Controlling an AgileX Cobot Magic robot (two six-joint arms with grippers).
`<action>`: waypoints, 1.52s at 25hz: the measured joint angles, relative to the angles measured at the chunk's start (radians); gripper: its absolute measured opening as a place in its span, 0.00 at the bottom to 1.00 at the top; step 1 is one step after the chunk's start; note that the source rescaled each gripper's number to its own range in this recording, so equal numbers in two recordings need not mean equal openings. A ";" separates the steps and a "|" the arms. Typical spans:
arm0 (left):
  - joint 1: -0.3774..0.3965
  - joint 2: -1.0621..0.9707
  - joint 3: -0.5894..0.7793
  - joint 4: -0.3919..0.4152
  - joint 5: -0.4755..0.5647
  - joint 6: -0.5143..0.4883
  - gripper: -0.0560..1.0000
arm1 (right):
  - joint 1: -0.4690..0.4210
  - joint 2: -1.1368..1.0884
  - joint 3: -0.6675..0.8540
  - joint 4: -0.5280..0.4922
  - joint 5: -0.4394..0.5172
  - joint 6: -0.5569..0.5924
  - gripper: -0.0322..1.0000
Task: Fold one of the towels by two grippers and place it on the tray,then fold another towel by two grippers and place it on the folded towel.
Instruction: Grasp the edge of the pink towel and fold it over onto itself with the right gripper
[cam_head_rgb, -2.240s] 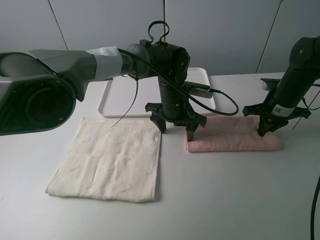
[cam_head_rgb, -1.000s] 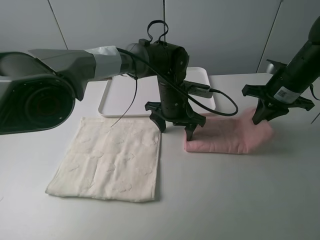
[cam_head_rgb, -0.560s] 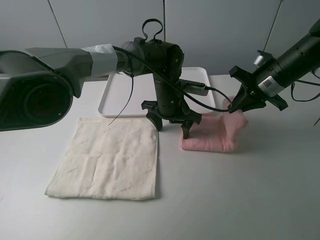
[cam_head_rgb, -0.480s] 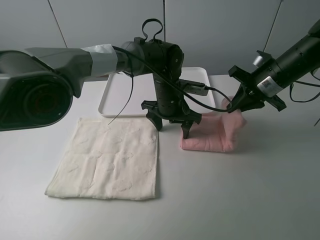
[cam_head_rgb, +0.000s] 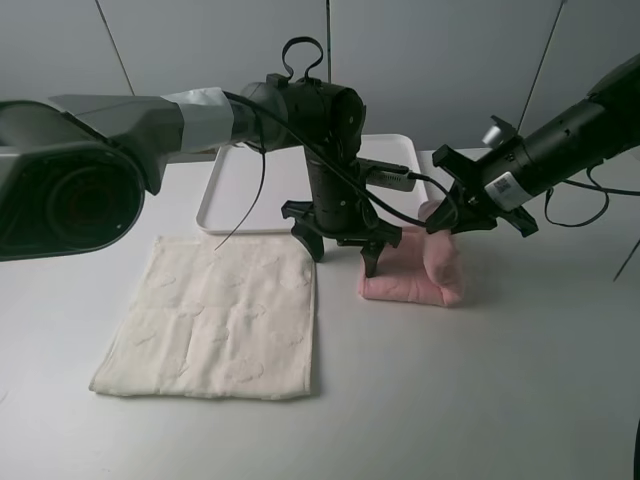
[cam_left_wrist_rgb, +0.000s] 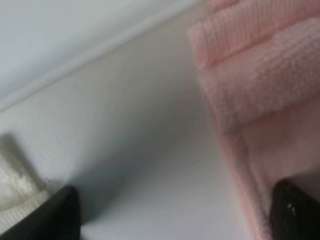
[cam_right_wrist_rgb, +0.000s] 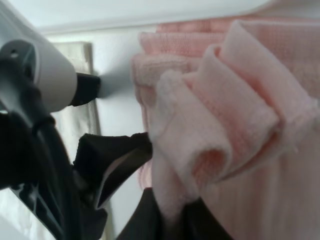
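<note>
- Left end effector (cam_head_rgb: 338, 250) spread wide, one fingertip on the pink towel (cam_head_rgb: 400, 283), at its nine-o'clock edge.
- Right end effector (cam_head_rgb: 440, 222) pinching that towel's raised end at three o'clock.

Pink towel (cam_head_rgb: 420, 285): soft looped terry cloth, matt and nubbly, in thick rolled folds. Cream towel (cam_head_rgb: 215, 320): matt terry, faintly embossed. Tray (cam_head_rgb: 235, 190): smooth white plastic with a slight sheen. Desk (cam_head_rgb: 480, 400): smooth, matt white. Left end effector (cam_head_rgb: 343, 254) and right end effector (cam_head_rgb: 445, 218): matt black, plastic-looking. Tape (cam_head_rgb: 205, 108) on one arm: grey, wrinkled, faintly shiny.
</note>
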 joint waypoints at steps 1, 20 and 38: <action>0.000 0.000 0.000 0.000 0.000 0.000 0.98 | 0.000 0.000 0.018 0.036 -0.015 -0.022 0.08; 0.001 0.000 0.000 -0.011 0.006 0.039 0.98 | 0.000 0.000 0.251 0.578 -0.070 -0.479 0.08; 0.098 -0.102 -0.061 -0.091 0.019 0.089 0.98 | 0.002 0.000 0.251 0.594 -0.070 -0.492 0.08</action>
